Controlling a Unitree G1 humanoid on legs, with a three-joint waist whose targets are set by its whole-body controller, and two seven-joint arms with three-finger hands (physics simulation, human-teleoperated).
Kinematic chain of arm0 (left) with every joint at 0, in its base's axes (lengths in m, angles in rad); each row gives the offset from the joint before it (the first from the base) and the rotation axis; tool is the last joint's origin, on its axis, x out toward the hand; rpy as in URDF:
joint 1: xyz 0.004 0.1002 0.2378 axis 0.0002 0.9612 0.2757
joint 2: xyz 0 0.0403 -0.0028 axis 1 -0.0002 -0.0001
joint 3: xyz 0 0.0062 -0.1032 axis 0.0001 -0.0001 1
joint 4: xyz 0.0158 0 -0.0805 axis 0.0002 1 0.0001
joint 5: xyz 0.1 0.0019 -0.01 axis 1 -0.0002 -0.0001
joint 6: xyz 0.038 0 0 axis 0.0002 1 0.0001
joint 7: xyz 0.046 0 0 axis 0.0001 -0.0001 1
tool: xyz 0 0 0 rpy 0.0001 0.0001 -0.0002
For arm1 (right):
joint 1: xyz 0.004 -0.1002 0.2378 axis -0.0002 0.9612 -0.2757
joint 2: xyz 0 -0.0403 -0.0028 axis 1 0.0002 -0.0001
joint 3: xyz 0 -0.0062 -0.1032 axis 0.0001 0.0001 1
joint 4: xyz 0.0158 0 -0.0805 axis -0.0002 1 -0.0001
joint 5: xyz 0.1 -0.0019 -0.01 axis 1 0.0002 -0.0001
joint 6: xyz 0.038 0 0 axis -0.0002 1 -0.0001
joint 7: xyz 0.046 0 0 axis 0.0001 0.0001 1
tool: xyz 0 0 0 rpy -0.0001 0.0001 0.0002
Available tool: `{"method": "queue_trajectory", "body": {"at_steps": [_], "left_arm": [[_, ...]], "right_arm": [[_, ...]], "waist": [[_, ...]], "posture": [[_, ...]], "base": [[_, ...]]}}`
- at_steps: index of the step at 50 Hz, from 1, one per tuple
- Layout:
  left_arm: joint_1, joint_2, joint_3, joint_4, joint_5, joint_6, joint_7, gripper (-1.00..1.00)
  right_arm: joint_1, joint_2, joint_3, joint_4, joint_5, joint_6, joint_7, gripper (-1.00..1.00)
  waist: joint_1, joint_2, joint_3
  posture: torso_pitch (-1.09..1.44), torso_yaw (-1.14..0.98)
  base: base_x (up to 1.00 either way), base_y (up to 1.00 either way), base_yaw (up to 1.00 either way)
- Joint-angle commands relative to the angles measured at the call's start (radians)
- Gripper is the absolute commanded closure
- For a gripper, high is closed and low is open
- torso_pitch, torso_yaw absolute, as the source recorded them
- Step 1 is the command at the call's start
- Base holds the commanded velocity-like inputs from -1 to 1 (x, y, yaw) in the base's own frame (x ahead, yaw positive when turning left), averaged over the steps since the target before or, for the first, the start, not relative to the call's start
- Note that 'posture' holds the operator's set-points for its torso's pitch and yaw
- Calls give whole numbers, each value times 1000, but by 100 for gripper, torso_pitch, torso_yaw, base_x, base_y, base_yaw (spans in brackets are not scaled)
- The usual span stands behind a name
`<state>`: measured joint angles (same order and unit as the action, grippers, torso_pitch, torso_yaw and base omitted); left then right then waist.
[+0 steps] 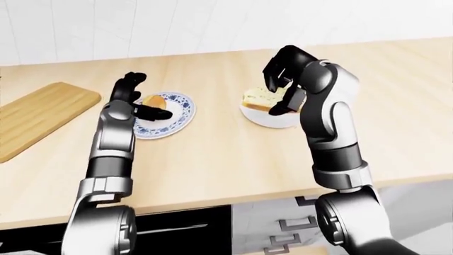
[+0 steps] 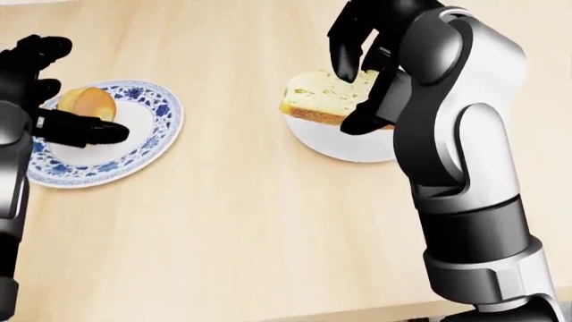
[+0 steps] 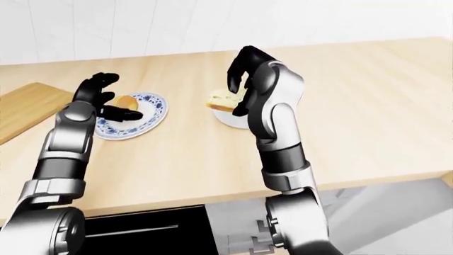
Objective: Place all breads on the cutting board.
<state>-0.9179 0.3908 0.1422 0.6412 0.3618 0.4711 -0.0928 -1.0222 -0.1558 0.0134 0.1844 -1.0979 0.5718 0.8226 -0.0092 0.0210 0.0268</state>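
Pale wooden bench point(image 1: 212, 159), my left hand point(image 2: 31, 100) fingers spread beside a bun point(image 2: 85, 102) on its blue-patterned plate point(image 2: 147, 144), my right hand point(image 2: 362, 64) fingers apart over a bread slice point(image 2: 322, 94) on a white plate point(image 2: 344, 144), cutting board point(image 1: 35, 114) far left, bare.
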Motion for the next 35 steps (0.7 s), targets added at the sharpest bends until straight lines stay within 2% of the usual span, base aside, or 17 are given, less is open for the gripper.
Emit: {"method": "queue_trajectory", "body": {"at_steps": [1, 8, 16, 23, 24, 25, 28, 35], "left_arm": [[-40, 16, 3, -19, 6, -34, 25, -55], [-51, 20, -1, 22, -3, -57, 46, -27], [-46, 27, -3, -7, 5, -47, 41, -16], [-44, 32, 2, -22, 10, -51, 45, 22], [-45, 36, 2, -38, 14, -54, 50, 30], [-48, 38, 3, -45, 15, -59, 51, 57], [-52, 51, 13, -112, 17, -30, 41, 100], [-16, 76, 34, -409, 24, 122, -44, 100]], "right_arm": [[-39, -8, -7, -33, -5, -12, -19, 100], [-36, -11, -8, -32, -2, -12, -24, 100], [-33, -8, -5, -29, -3, -12, -28, 100], [-25, -10, -7, -31, -1, -16, -33, 100], [-24, -11, -8, -32, 0, -16, -33, 100], [-23, -13, -8, -33, 0, -16, -32, 100], [-22, -20, -12, -48, -2, -12, -20, 100], [-31, -35, -20, -99, -13, 9, 19, 100]], "waist": [[0, 3, -30], [-1, 4, -30], [-2, 6, -32], [-1, 6, -34], [-1, 6, -34], [-1, 6, -34], [-1, 5, -35], [-4, 3, -27]], "posture": [[0, 0], [0, 0], [0, 0], [0, 0], [0, 0], [0, 0], [0, 0], [0, 0]], "base": [[0, 0, 0], [0, 0, 0], [0, 0, 0], [0, 0, 0], [0, 0, 0], [0, 0, 0], [0, 0, 0], [0, 0, 0]]}}
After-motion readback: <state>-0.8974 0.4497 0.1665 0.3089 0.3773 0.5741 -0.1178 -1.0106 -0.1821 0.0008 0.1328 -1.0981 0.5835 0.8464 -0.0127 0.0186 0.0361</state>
